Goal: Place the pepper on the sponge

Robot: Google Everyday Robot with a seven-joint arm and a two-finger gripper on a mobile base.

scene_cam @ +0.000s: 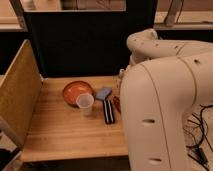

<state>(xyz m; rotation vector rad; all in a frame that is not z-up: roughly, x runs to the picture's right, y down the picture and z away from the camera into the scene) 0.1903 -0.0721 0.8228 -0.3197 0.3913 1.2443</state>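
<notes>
Fingers apart behind arm (160, 100), above table (65, 130)

Orange bowl (76, 91), clear pale cup (85, 102), light blue-grey sponge (103, 93), black ribbed bar (108, 111), red pepper (116, 104), tan wood-grain desk (65, 130); white arm (165, 100) at 3 o'clock hides the claw.

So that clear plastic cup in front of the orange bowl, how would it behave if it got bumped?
The cup looks thin and see-through, so probably light and easy to shove. Upright and taller than wide, it would likely tip, then roll. The orange bowl just behind might stop it. The claw is hidden behind the white arm.
</notes>
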